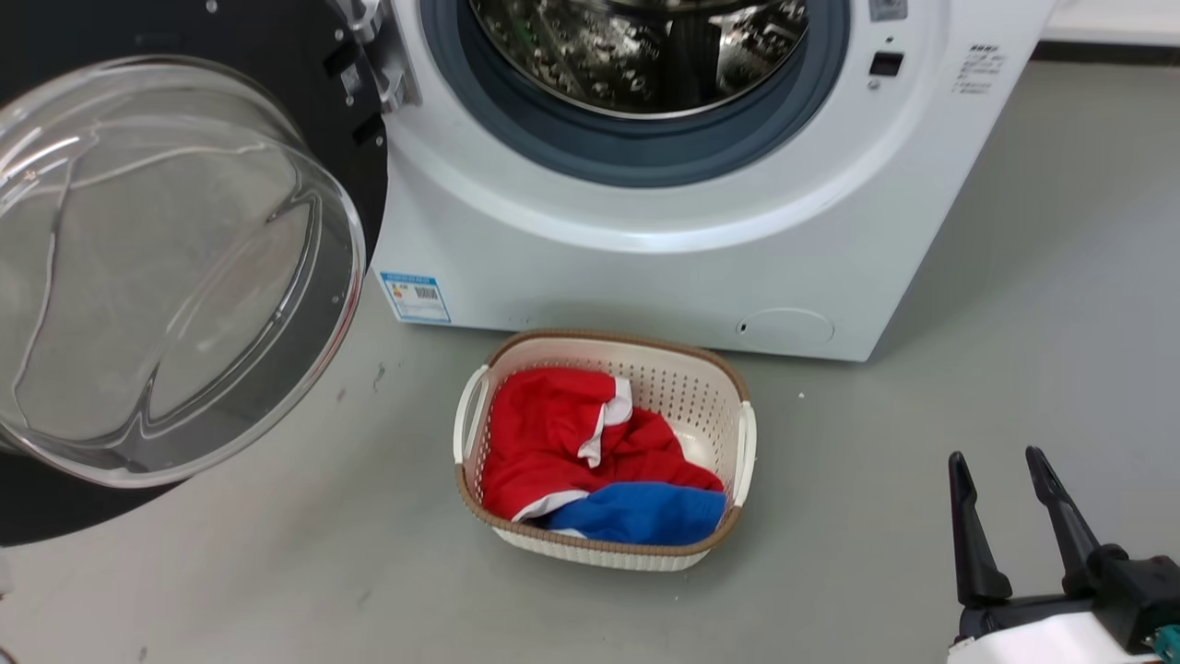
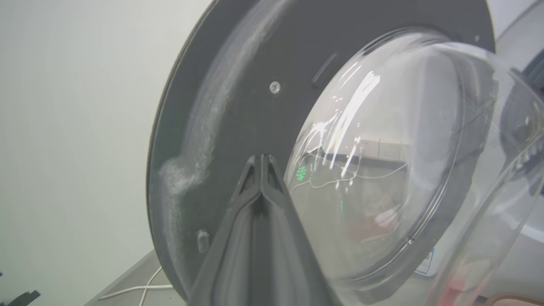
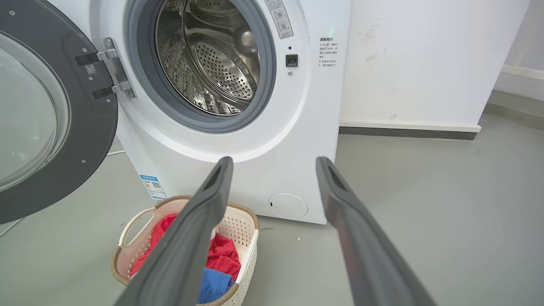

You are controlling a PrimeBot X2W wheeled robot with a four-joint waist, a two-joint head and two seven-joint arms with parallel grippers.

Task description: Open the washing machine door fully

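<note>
Left claw [image 2: 261, 159], clenched empty, is pointed at the inner rim of the washing machine door [image 2: 238, 76], so it is placed nearer than the released right claw [image 1: 1005, 466].

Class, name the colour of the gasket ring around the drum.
Grey; the gasket shows best in the right wrist view.

Black-rimmed washing machine door [image 1: 138, 277] swung wide off white washing machine [image 1: 645, 267]
</note>
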